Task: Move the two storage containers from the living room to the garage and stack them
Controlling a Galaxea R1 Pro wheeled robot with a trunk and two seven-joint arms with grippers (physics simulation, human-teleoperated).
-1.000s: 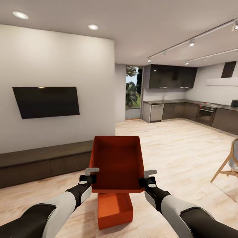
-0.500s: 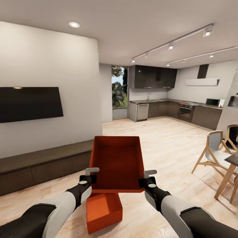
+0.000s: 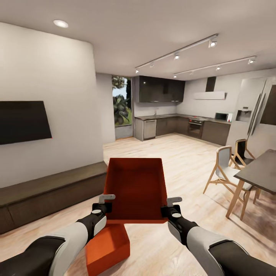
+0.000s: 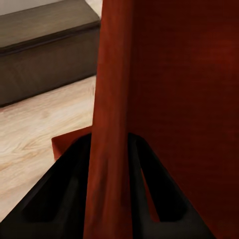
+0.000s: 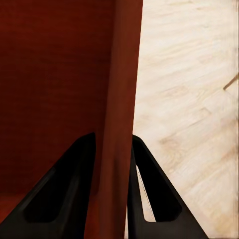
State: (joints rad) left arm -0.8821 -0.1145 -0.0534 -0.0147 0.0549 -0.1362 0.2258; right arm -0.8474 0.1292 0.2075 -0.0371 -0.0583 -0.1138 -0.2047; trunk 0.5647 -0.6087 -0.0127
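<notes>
I had one storage container (image 3: 136, 188) lifted in front of the trunk, open top tilted toward the head cam. Left gripper (image 3: 104, 203) was clamped on its left wall, right gripper (image 3: 171, 205) on its right wall. Both wrist cams confirmed it: the left fingers (image 4: 64, 199) straddled the thin orange-red wall, and the right fingers (image 5: 64, 194) did likewise. The second container (image 3: 107, 247) sat on the pale wood-plank floor (image 3: 184, 161), below the held one and toward my left arm. The low dark-brown cabinet (image 3: 46, 195) ran along the white wall under the black TV (image 3: 23, 122). Kitchen units (image 3: 180, 126) were at the far end; a dining table (image 3: 258, 172) with chairs (image 3: 224, 172) stood at right.
</notes>
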